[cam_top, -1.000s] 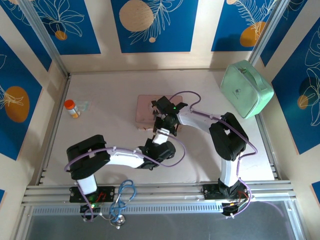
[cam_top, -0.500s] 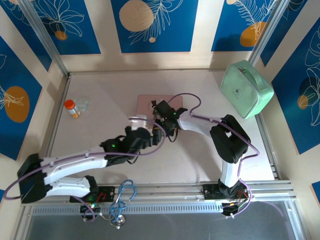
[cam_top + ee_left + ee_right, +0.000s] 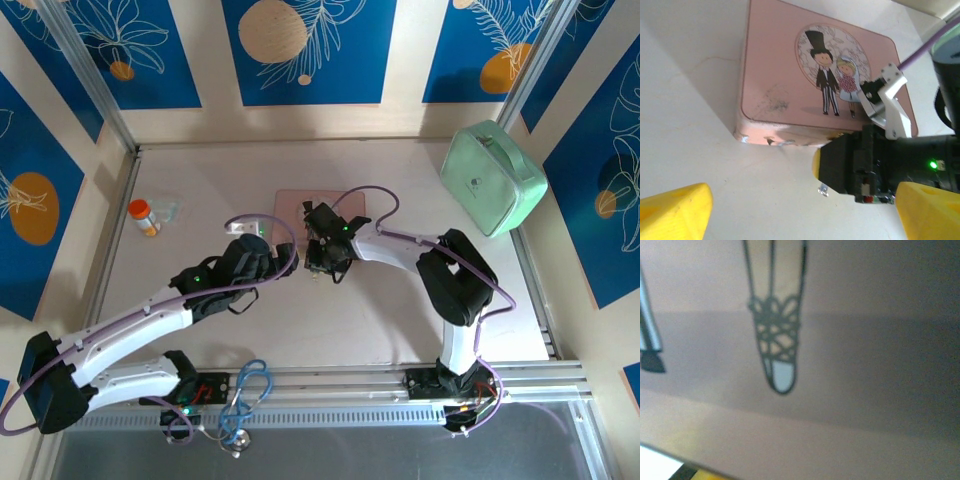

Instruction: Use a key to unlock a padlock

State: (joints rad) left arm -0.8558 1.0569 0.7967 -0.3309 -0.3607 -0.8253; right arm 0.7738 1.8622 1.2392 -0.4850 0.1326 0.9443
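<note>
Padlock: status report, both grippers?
Left gripper open, empty, facing pink box. Right gripper at box's front edge, jaws unreadable. Small silvery bit beneath it; padlock unconfirmed.

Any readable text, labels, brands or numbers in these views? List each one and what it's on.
No text can be read in these views.
On the pink flat box with rounded corners: a cartoon bride and groom on the lid, no words.
On the mint green hard case: a small dark mark on its face, too small to read.
On the small orange pill bottle: any label is too small to read.
</note>
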